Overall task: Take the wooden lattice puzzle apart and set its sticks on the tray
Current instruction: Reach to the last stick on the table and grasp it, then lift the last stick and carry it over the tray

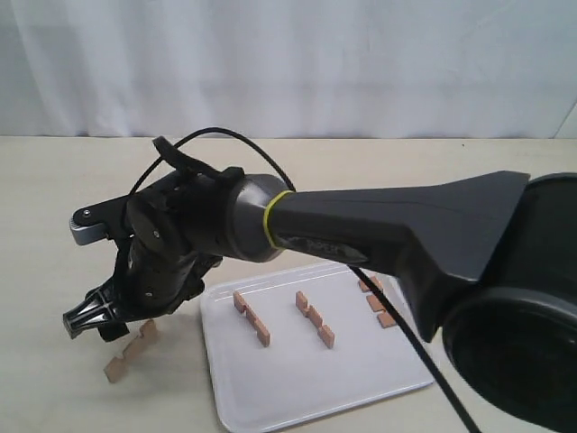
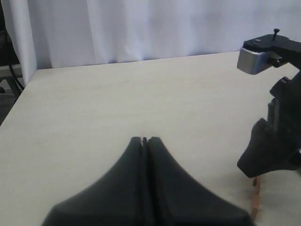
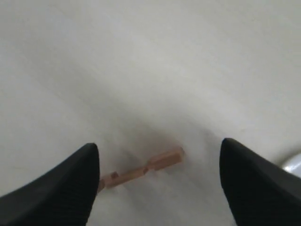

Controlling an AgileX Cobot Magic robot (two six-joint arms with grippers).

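Note:
No assembled lattice puzzle shows; its sticks lie apart. Three notched sticks rest on the white tray (image 1: 270, 397): one at the left (image 1: 251, 317), one in the middle (image 1: 314, 318), one at the far right (image 1: 376, 302). A fourth stick (image 1: 131, 350) lies on the table left of the tray. My right gripper (image 1: 90, 320) reaches across and hangs open just above that stick (image 3: 141, 169), which sits between the fingers, nearer one of them. The right gripper (image 3: 159, 142) holds nothing. My left gripper (image 2: 145, 140) is shut and empty, away from the stick (image 2: 255, 200).
The beige table runs back to a white curtain (image 1: 288, 63). The right arm's dark body (image 1: 406, 225) spans the tray's far side. In the left wrist view the right gripper's black housing (image 2: 273, 141) stands at the side. A tray corner (image 3: 294, 165) shows beside one finger.

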